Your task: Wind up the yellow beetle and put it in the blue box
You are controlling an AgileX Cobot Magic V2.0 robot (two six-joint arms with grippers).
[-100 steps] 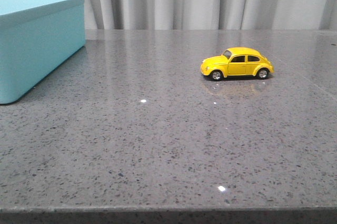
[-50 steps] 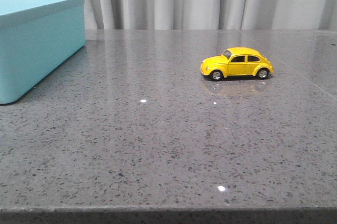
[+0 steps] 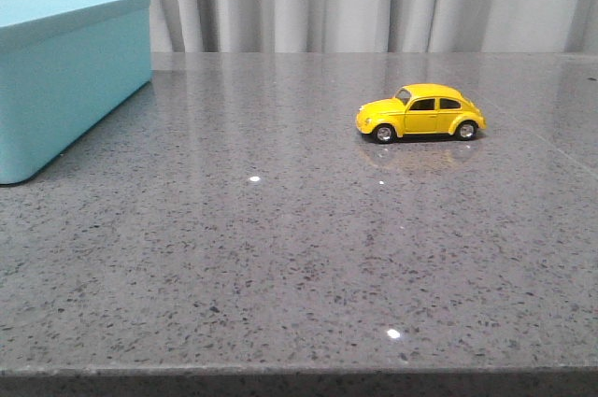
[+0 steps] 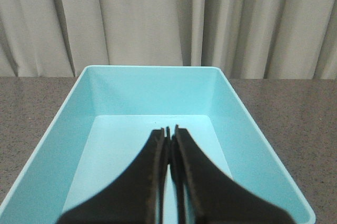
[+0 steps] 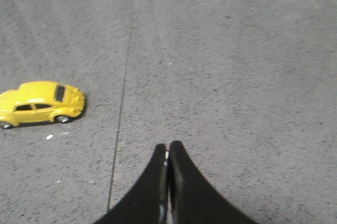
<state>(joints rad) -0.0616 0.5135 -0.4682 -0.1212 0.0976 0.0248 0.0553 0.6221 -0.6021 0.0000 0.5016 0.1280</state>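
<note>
My right end effector [image 5: 167, 153] hangs above the bare grey counter [image 5: 237, 76] with its fingers pressed together, holding nothing. The yellow beetle [image 5: 39, 103] stands on its wheels on the counter ahead of those fingertips and well off to one side, apart from them. My left end effector [image 4: 169, 133] is likewise closed and empty, poised over the open blue box [image 4: 58, 129], its fingertips above the box's floor.

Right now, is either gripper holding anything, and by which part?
Nothing is held. Left gripper and right gripper are both shut empty; the yellow beetle sits untouched on the table.
</note>
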